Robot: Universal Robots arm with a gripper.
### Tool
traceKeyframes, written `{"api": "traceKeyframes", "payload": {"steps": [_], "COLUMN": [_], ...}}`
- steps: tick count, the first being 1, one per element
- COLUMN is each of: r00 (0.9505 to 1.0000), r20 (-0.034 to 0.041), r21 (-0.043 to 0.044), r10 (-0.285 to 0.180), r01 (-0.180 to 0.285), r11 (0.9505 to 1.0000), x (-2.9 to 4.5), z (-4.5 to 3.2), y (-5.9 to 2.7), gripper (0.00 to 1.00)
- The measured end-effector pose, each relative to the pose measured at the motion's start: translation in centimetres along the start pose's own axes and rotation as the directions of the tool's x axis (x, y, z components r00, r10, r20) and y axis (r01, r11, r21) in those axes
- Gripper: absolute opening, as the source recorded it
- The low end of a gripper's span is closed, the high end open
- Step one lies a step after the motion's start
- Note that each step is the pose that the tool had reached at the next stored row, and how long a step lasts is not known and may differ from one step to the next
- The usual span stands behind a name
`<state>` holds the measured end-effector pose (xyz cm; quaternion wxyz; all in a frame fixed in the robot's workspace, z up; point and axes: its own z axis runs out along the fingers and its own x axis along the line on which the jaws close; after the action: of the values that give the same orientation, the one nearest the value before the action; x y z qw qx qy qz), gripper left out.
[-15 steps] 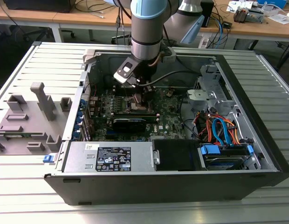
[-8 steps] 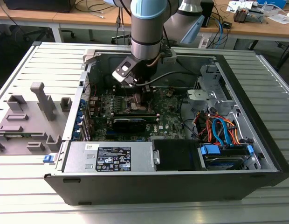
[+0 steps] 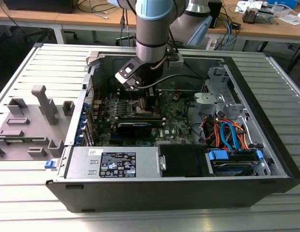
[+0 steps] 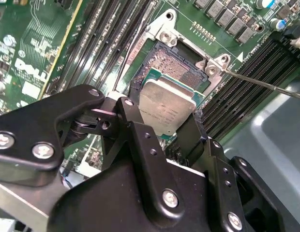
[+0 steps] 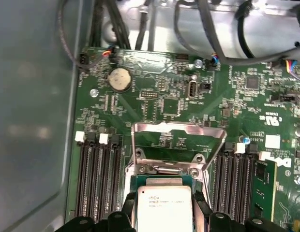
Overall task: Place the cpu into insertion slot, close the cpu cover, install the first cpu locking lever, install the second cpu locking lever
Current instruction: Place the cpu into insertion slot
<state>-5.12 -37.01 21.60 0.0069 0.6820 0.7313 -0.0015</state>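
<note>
Because a chip like this has to go down flat and square, the black two-fingered gripper (image 4: 164, 123) has its fingers clamped on two opposite edges of the cpu (image 4: 167, 104), a small flat square chip with a silver-grey metal top. That grip leaves the top face bare and the underside free.

In both wrist views the chip hangs level just over the insertion slot (image 4: 172, 60), a small square socket with a dark middle and a silver metal rim set into the green circuit board (image 5: 184, 96). It covers only the part of the socket nearest the gripper, and the dark contact field on the far side is uncovered. From this I judge it not yet seated (whether any corner already touches the rim, I cannot tell).

In the first wrist view the cpu cover (image 5: 188, 127), a thin silver metal frame plate with a cut-out middle, stands tipped up on its hinge beyond the socket. That is presumably to leave the opening clear for the chip. A thin steel locking lever (image 4: 266, 86) slants away across the long black memory slots (image 4: 237, 96), apart from the cover, so nothing is latched.

In the exterior view the grey-and-blue robot arm (image 3: 151, 43) reaches straight down into the middle of an open black computer case (image 3: 179, 193). The case lies on its side on a slatted grey table (image 3: 24, 203), with a grey plastic fixture (image 3: 29, 125) right beside the case at the exterior view's left.
</note>
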Motion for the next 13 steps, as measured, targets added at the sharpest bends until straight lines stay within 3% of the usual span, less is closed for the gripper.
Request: {"api": "traceKeyframes", "payload": {"steps": [7,13], "r00": [0.9966,0.9965], "r20": [0.0088,0.0093], "r21": [0.0013,0.0011], "r10": [0.082,0.083], "r01": [-0.082,-0.083], "r11": [0.9966,0.9965], "x": [0.01,0.01], "z": [0.54,0.55], "y": [-0.03,-0.05], "gripper": [0.55,0.55]}}
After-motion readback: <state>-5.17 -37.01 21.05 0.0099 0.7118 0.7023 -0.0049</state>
